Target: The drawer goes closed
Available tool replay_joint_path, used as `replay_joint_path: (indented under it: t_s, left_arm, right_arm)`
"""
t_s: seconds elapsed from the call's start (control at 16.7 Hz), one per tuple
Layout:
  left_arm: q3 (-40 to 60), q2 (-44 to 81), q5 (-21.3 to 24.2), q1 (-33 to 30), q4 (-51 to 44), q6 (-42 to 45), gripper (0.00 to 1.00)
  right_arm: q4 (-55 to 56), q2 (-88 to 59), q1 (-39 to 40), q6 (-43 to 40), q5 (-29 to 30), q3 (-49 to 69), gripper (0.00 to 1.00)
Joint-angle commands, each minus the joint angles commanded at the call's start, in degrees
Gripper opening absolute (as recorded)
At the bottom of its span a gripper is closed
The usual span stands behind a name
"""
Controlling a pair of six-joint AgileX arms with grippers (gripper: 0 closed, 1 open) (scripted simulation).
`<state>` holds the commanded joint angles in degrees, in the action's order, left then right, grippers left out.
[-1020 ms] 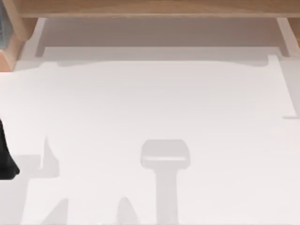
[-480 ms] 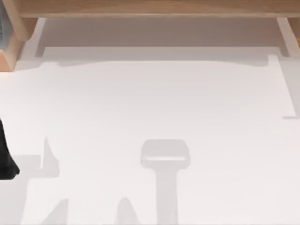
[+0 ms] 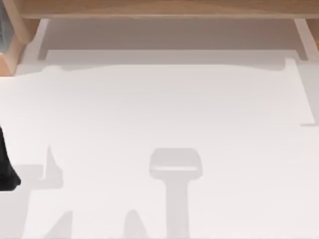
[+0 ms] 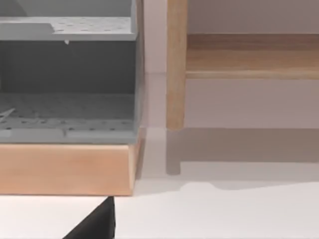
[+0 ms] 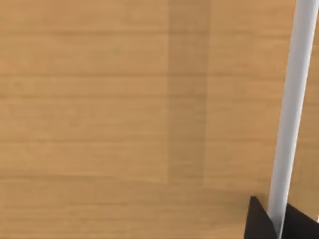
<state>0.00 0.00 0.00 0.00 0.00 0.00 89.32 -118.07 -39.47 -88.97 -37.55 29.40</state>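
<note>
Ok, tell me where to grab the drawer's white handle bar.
Pinch the white handle bar across its thin width, coming straight at the wooden drawer front: it is a long slim rod, and the flat panel offers no other hold. The right gripper sits at it; the left gripper is parked at the table's left.

Bright, even, flat rendered light. Soft pale-grey shadows on the white table, one band under the wooden frame. No glare, edges slightly soft, no visible distortion.
</note>
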Motion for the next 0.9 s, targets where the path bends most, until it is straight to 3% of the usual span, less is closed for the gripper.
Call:
replay_joint_path:
  t_s: [0.9]
  left_arm:
    - [0.0, 0.0, 0.0, 0.0, 0.0, 0.0, 1.0]
  right_arm:
    - [-8.23, -4.76, 6.24, 0.13, 6.76, 12.32, 0.0]
